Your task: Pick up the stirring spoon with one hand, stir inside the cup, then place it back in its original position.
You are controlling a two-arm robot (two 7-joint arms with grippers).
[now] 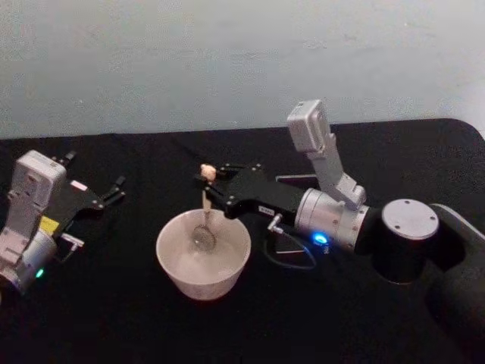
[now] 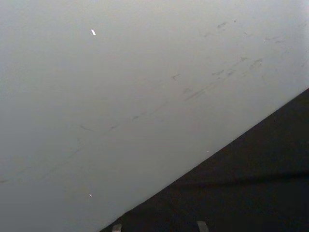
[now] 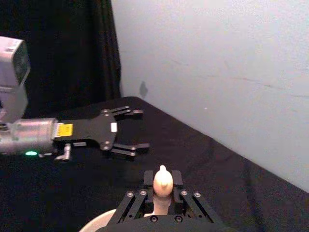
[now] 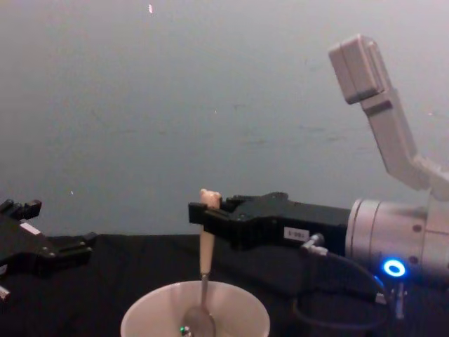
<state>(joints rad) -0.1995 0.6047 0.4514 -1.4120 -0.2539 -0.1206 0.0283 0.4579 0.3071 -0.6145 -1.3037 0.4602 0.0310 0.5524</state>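
Right gripper (image 1: 206, 182) holds stirring spoon (image 1: 204, 206) upright in cup (image 1: 198, 285); left gripper (image 1: 95, 170) aside.

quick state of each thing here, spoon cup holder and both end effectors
stirring spoon, upright, bowl down in the cup
cup, upright, spoon inside
holder, without the spoon, half hidden by the right arm
right end effector, shut on the stirring spoon
left end effector, open, idle at the left

Pale scuffed wall (image 1: 227, 61) behind black-draped table (image 1: 114, 318), dark curtain (image 3: 72, 53) at one side
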